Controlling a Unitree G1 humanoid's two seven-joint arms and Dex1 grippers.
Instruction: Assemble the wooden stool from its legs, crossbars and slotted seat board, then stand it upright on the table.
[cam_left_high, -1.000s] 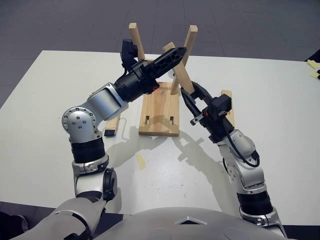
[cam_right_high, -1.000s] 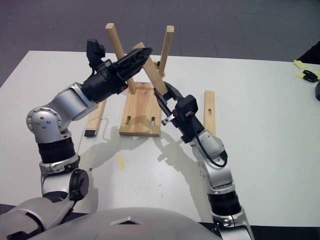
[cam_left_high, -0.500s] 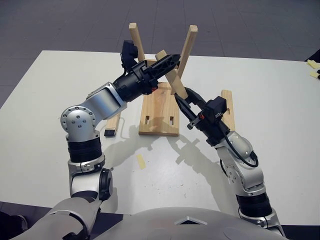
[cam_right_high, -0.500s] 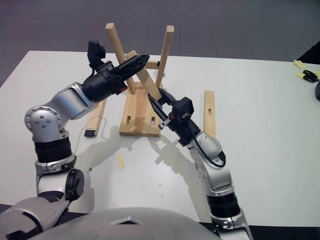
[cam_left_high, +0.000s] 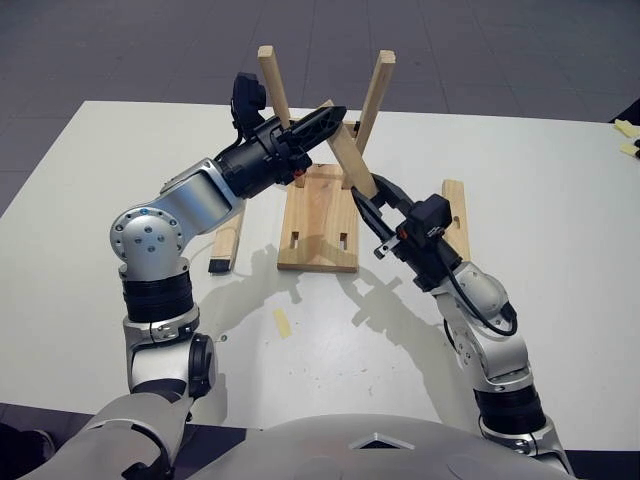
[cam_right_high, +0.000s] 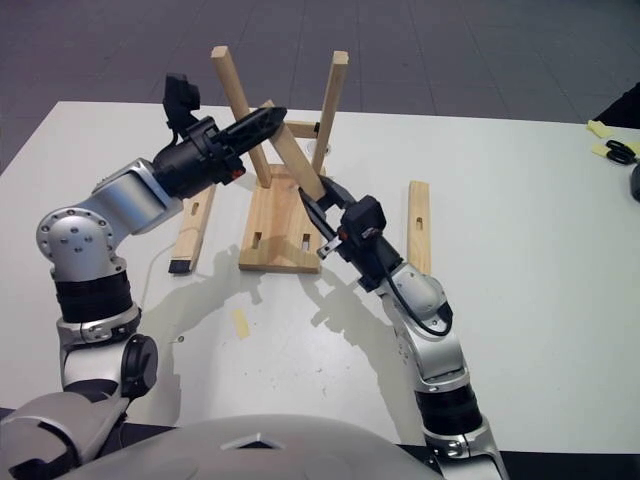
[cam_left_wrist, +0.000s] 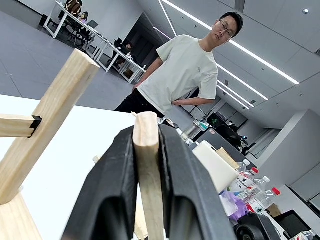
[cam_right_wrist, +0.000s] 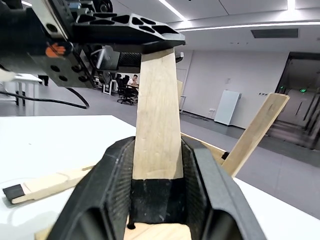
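The slotted seat board (cam_left_high: 318, 228) lies flat on the table. Two legs (cam_left_high: 271, 80) (cam_left_high: 377, 82) stand in its far slots, joined by a crossbar (cam_left_wrist: 15, 125). A loose crossbar (cam_left_high: 352, 163) leans tilted above the board, held by both grippers. My left gripper (cam_left_high: 325, 117) is shut on its upper end, and the wood shows between the black fingers (cam_left_wrist: 112, 180). My right gripper (cam_left_high: 368, 203) is shut on its lower end, well above the board, seen close up as the crossbar (cam_right_wrist: 157, 120) between the fingers (cam_right_wrist: 112, 175).
A loose wooden piece (cam_left_high: 457, 218) lies right of the board, and another (cam_left_high: 228, 245) left of it under my left arm. A scrap of tape (cam_left_high: 283, 322) lies on the near table. Small items (cam_right_high: 612, 140) sit at the far right edge.
My left gripper has shut on the tilted crossbar. Its top now sits closer to the left upright leg.
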